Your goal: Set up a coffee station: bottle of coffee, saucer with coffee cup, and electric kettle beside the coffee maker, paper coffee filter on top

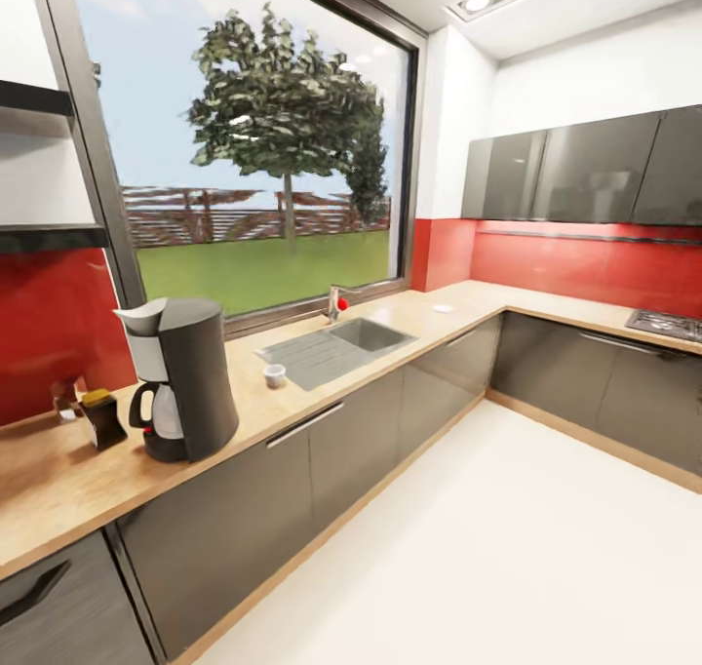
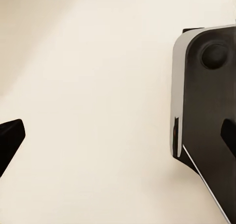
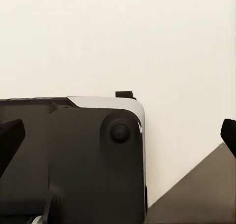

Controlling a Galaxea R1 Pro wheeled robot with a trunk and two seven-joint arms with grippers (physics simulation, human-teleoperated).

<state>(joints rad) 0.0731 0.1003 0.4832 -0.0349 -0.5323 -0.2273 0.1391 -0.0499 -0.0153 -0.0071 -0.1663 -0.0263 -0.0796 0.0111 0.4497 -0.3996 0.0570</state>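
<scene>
Coffee maker: tall dark grey drip machine [image 1: 185, 377] stands lower left on the light wood-look bench [image 1: 292, 392].
Cup: tiny white cup [image 1: 275, 375] beside the steel sink [image 1: 336, 346].
Claws: left claw [image 2: 118, 138] and right claw [image 3: 118, 135] both spread wide, holding nothing.

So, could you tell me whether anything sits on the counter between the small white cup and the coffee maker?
Nothing visible does: bare light wood countertop lies between the tiny white coffee cup, standing by the steel sink, and the tall dark grey coffee maker.

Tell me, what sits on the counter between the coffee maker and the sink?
In the head view, bare wooden countertop, then a tiny white cup beside the sink's draining board; nothing else between it and the coffee maker.
</scene>
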